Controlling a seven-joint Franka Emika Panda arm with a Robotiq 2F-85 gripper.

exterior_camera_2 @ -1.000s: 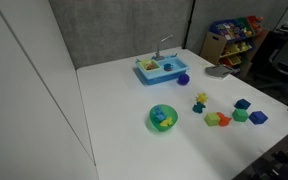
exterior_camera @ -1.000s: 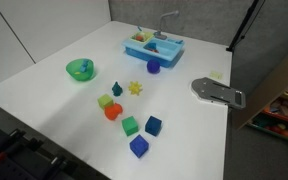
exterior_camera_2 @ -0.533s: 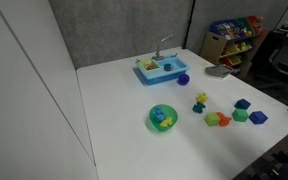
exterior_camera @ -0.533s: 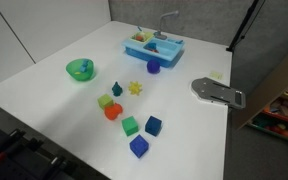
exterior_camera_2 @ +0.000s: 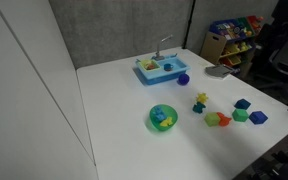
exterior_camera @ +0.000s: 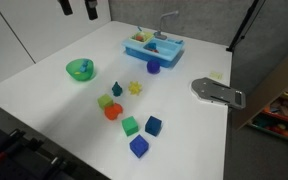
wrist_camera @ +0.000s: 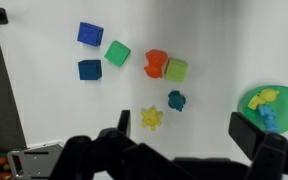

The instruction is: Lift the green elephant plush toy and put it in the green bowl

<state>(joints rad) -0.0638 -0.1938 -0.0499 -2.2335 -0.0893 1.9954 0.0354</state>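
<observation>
The green elephant plush toy (exterior_camera: 117, 89) is a small dark teal figure lying on the white table, next to a yellow star toy (exterior_camera: 135, 88). It also shows in the wrist view (wrist_camera: 176, 100) and in an exterior view (exterior_camera_2: 198, 107). The green bowl (exterior_camera: 81, 69) stands apart from it near the table's side and holds small yellow and blue pieces; it shows in the wrist view (wrist_camera: 272, 105) and in an exterior view (exterior_camera_2: 163, 117). My gripper (wrist_camera: 184, 140) is open and empty, high above the table. Its fingers show at the top edge of an exterior view (exterior_camera: 79, 8).
A blue tray with a faucet (exterior_camera: 152, 45) stands at the back, with a purple toy (exterior_camera: 153, 67) in front of it. A yellow-green block (exterior_camera: 105, 101), orange piece (exterior_camera: 113, 111), green cube (exterior_camera: 130, 125) and blue cubes (exterior_camera: 138, 146) lie near the elephant. A grey tool (exterior_camera: 216, 91) lies at the table edge.
My gripper's fingers have come into view at the top of an exterior view. The toys and bowl have not moved.
</observation>
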